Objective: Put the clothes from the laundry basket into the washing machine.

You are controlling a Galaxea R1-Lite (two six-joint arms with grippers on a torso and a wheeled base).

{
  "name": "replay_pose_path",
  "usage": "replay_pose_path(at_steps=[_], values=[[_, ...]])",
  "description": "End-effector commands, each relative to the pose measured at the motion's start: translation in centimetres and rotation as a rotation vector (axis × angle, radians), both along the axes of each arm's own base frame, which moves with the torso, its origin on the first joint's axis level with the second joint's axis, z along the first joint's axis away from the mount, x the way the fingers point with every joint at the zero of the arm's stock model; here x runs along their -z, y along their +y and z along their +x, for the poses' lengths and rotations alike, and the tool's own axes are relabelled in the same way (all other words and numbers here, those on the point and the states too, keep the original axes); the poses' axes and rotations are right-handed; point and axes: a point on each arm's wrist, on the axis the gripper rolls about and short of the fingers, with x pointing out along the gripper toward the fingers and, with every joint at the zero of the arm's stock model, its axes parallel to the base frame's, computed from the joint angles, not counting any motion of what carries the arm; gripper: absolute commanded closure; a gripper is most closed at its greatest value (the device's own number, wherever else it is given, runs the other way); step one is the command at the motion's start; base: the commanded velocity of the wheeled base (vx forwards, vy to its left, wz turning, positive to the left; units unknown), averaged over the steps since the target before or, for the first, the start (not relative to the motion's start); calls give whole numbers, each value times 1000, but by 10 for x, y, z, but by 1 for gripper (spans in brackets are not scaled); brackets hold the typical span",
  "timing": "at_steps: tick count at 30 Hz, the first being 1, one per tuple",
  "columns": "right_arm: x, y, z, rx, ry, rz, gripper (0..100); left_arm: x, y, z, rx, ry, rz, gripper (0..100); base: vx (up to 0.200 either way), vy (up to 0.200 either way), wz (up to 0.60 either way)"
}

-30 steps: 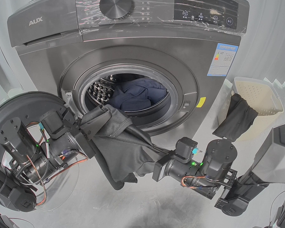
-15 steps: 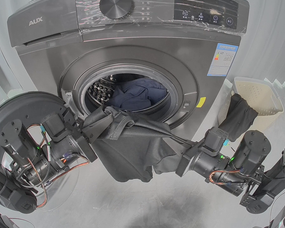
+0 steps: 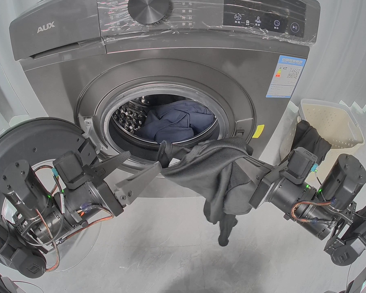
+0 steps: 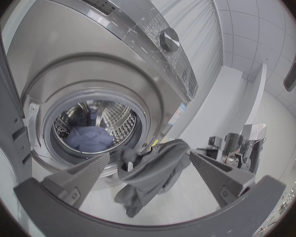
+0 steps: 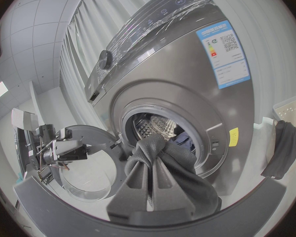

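Right now my right gripper has its two fingers pressed together on a bunched fold of a dark grey garment. The garment hangs just outside the lower right rim of the round opening of the washing machine. Its loose tail dangles toward the floor, and none of it is in the drum yet. My left gripper sits beside it, under the opening's lower left rim, with its fingers spread wide and holding nothing. One fingertip is at the garment's near edge; I cannot tell whether it touches.

Blue clothes lie inside the drum. The door stands open on the left. The laundry basket stands at the machine's right side, with a second dark garment draped over its rim.

To do this step well, I judge I should raise the pinched fold above the rim and carry it deep into the drum before I let go. That way the hanging tail follows it in rather than catching on the rim or sliding out to the floor. My free left gripper could then tuck the tail in.
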Motion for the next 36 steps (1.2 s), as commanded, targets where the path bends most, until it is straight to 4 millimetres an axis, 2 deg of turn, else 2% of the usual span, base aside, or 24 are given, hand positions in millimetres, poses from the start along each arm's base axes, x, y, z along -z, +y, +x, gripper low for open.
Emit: replay_pose_path(at_steps=[1,9,19,26,36], values=[[-11,-5,-1,5,-32,26,100,13,0,-2,7,50,33,0,0,0,0],[-13,-4,-8,-34,-48,19,100,33,-3,1,2,121,89,0,0,0,0],[-13,-3,-8,-40,-51,21,100,38,-4,3,-2,135,100,0,0,0,0],[-14,8,-21,-119,-56,27,100,47,-7,7,0,169,118,0,0,0,0],[-16,13,-20,-132,-62,37,100,70,-19,15,53,277,125,0,0,0,0]])
